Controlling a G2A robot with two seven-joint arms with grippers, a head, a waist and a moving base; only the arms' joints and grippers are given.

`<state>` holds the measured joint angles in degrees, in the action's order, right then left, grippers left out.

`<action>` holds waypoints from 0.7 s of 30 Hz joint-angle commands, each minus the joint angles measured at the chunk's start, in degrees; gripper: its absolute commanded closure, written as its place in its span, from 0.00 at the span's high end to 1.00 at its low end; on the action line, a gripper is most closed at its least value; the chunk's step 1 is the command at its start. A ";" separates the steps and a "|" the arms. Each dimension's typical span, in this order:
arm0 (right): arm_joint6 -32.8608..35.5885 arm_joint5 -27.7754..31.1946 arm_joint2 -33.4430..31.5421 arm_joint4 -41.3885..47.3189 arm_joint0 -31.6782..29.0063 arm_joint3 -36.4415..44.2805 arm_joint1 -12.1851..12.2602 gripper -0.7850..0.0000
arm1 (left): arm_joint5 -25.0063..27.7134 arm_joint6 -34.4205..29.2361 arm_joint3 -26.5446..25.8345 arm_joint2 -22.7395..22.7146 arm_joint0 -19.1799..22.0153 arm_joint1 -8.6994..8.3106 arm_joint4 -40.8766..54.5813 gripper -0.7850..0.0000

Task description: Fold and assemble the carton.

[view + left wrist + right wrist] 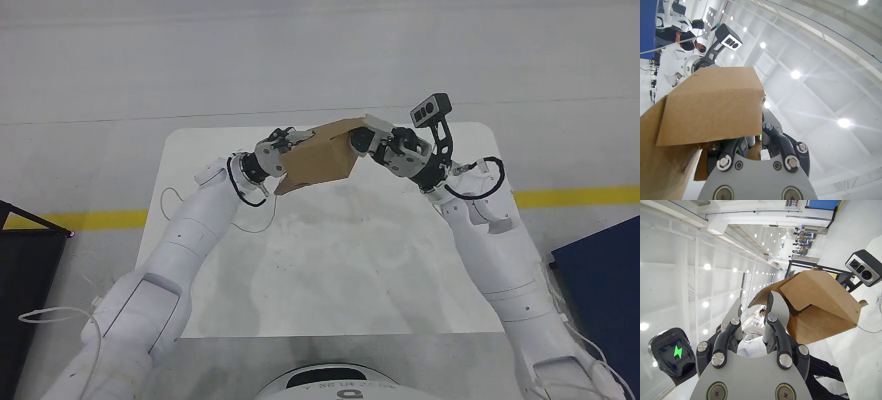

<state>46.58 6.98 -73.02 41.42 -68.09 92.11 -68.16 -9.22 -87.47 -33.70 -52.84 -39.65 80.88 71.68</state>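
Carton (318, 160): plain brown, upper centre of top view, spanned between both grippers above table (330, 280); end flaps partly folded.
Left gripper (278, 148): at left end of carton in top view; cardboard seen between its linkages; jaws shut on the thin cardboard.
Right gripper (755, 298): at right end of carton; jaws narrowly apart, one finger (779, 306) against a flap.
Markings: green lightning-bolt symbol (677, 351) on dark device (670, 351), lower left of right wrist view.

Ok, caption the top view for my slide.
Brown cardboard carton held between the left end effector and right end effector over the white table, mid-assembly.
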 commanded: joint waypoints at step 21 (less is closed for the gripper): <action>0.74 -10.46 -0.78 -7.34 1.57 0.62 0.93 0.00 | -0.06 -0.46 1.99 -1.79 1.21 0.46 -3.95 0.00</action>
<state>47.38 -3.29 -73.63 34.35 -66.51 92.65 -67.28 -9.27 -87.91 -31.77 -54.54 -38.50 81.31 67.75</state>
